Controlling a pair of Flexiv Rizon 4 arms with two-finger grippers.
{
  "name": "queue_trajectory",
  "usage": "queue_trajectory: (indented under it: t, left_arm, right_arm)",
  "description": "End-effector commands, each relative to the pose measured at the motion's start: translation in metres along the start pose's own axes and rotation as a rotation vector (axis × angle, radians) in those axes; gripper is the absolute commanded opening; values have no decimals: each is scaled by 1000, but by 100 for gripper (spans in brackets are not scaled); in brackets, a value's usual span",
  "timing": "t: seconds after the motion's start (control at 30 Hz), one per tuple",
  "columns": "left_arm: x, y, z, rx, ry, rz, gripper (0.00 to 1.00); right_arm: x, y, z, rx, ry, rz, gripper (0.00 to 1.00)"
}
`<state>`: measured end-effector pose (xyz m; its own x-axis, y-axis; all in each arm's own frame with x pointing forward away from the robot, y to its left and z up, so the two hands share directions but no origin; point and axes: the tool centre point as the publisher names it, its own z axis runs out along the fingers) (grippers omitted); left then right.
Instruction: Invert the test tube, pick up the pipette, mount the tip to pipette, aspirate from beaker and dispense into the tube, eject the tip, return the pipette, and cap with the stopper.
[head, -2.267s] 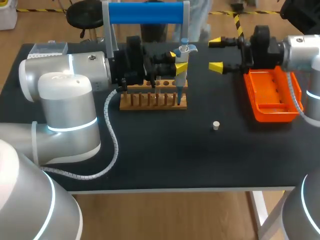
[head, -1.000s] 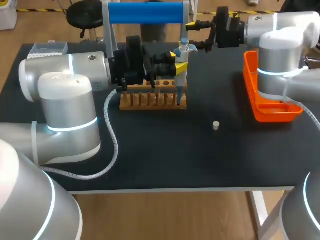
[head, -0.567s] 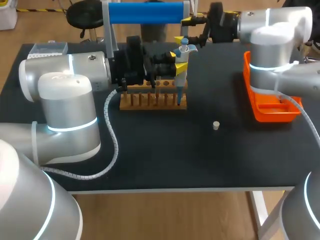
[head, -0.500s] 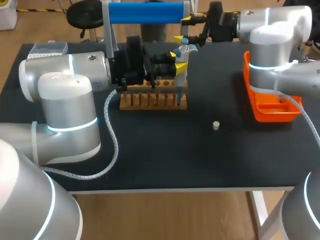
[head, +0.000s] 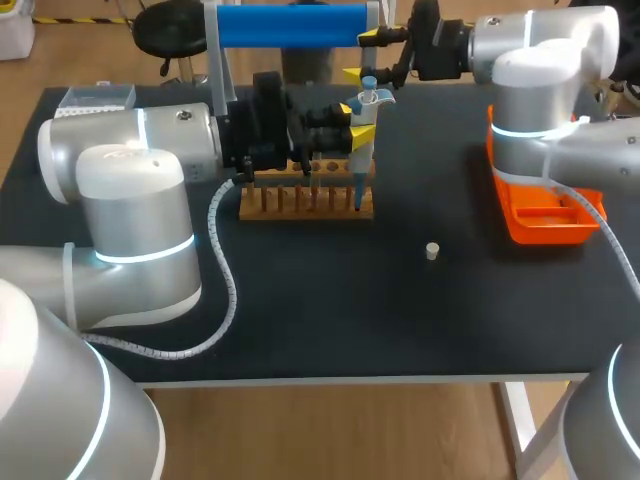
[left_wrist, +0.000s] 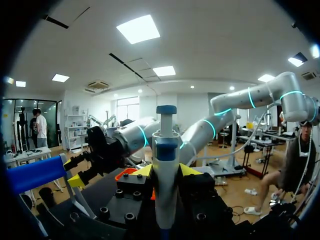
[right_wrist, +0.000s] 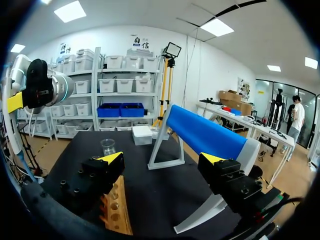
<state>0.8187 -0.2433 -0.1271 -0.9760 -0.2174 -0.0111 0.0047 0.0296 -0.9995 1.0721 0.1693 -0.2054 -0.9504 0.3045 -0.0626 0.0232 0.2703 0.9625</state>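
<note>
Left tool (head: 352, 121): closed on the pipette (left_wrist: 166, 150), one yellow tip against each side of its body just below the plunger.
Pipette: upright in that grip. Its lower end shows in front of the end of the wooden rack (head: 305, 205), but I judge it gripped and already lifted clear.
Pipette tip: I cannot tell whether one is mounted, as the lower end is not clear against the rack.
Right tool (head: 362, 56): fingers wide apart with nothing between them. It is raised just beyond the left tool and the pipette's top, near the end of the blue roller (head: 290, 25) on its stand.
Test tube: I cannot pick it out at the rack, so I will not claim the inversion as done.
Beaker (right_wrist: 107, 146): on the table (head: 400, 320) ahead of the right tool, past the far end of the rack and well apart from the pipette.
Clear box (head: 95, 97): at the far corner behind my left arm, well away from the left tool. I take it for the tip supply.
Stopper (head: 432, 251): lying loose on the table, on the near side of the left tool and apart from the rack.
Orange tray (head: 540, 235): beneath my right arm, behind the right tool.
Stage, in my judgement: early, at the pipette pick-up, with the grip made and the pipette lifted.
Left to do: mount the tip, draw from the beaker, dispense into the tube, eject, return the pipette, and cap. The stopper on the table shows that capping is not done.
</note>
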Motion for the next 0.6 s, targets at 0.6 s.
queue_trajectory:
  t: [0.6]
  left_arm:
    - [1,1,0,4,-3,1,0]
  right_arm:
    - [6,6,-1,12,-5,-6,100]
